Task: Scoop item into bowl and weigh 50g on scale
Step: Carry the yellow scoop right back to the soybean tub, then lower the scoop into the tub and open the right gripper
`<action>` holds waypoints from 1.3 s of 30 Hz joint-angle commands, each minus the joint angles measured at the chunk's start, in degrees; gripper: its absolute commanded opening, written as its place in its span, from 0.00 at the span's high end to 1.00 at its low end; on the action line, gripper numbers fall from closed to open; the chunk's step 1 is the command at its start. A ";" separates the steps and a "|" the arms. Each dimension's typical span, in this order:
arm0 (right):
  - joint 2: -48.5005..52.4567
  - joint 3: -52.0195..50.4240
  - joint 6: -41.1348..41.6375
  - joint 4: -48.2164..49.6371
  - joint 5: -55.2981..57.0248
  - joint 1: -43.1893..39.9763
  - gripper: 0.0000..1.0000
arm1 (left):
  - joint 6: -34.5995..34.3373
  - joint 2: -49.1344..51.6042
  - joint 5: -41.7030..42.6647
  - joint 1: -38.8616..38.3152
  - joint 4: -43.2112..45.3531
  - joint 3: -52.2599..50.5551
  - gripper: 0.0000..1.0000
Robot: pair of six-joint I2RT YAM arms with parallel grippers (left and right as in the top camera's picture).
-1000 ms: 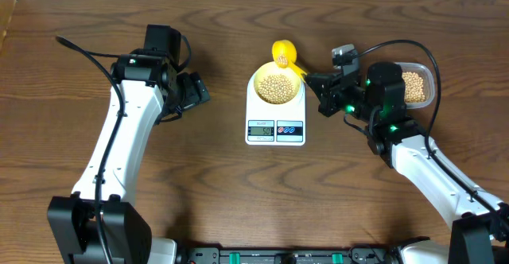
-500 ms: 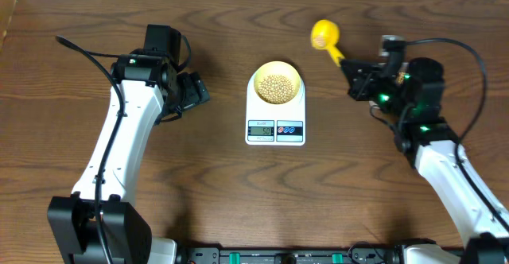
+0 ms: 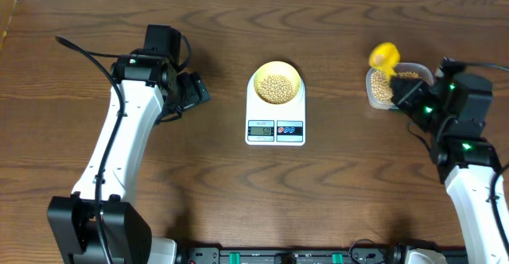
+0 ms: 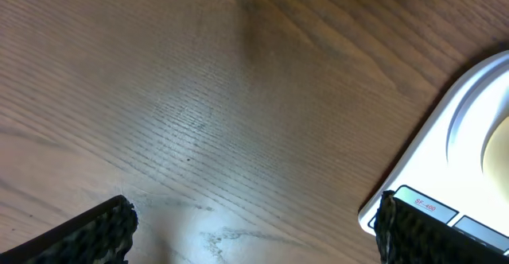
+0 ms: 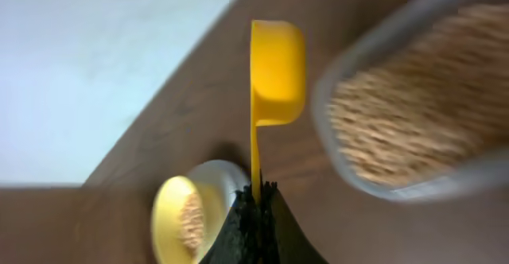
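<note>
Over at the right end of the bench (image 3: 238, 184), the right hand (image 3: 403, 86) is clamped on the handle of a bright yellow scoop (image 3: 385, 56). It holds the cup well above the far left rim of a clear plastic tub (image 3: 420, 71) half full of tan beans (image 3: 383, 91). From the wrist camera, the fingers (image 5: 256, 208) pinch the thin handle tight and the cup stands on edge. I can't tell whether anything is in it.

In the middle of the bench, the pale yellow bowl (image 3: 277, 83) sits squarely on the white scale (image 3: 275, 117), with a good layer of beans across its bottom. The display (image 3: 261, 128) is lit but too small for me to read.

The left hand (image 3: 195, 91) hangs well off to the left, pads (image 4: 87, 232) apart with nothing between them. Only a corner of the scale shows past them.

I'd say the work is at the topping-up stage: the bowl is loaded and the scoop is at the supply. What comes next depends on the reading. If it is short of fifty grams, the scoop needs a small dip into the tub. Then it needs a level carry across and a slow tip over the bowl, a few beans at a time, without touching the bowl or the scale.
</note>
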 commanded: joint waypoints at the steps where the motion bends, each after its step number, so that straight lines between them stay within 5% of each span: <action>1: -0.55 0.17 1.25 -4.37 7.34 -1.44 0.99 | -0.52 0.11 -0.72 0.20 -0.13 0.42 0.02; 21: 5.81 0.04 5.73 -7.34 10.95 -1.49 0.99 | -0.52 0.11 -0.72 0.20 -0.13 0.42 0.02; 23: 5.88 0.04 5.68 -7.58 10.45 -1.49 0.79 | -0.52 0.11 -0.72 0.20 -0.13 0.42 0.02; 26: 5.77 0.04 3.78 -8.11 10.54 -1.49 0.15 | -0.52 0.11 -0.72 0.20 -0.13 0.42 0.02; 27: 5.77 0.04 3.74 -8.76 10.86 -1.49 0.01 | -0.52 0.11 -0.72 0.20 -0.13 0.42 0.02; 39: 1.77 0.09 1.05 -16.13 20.22 -1.49 0.01 | -0.52 0.11 -0.72 0.20 -0.13 0.42 0.02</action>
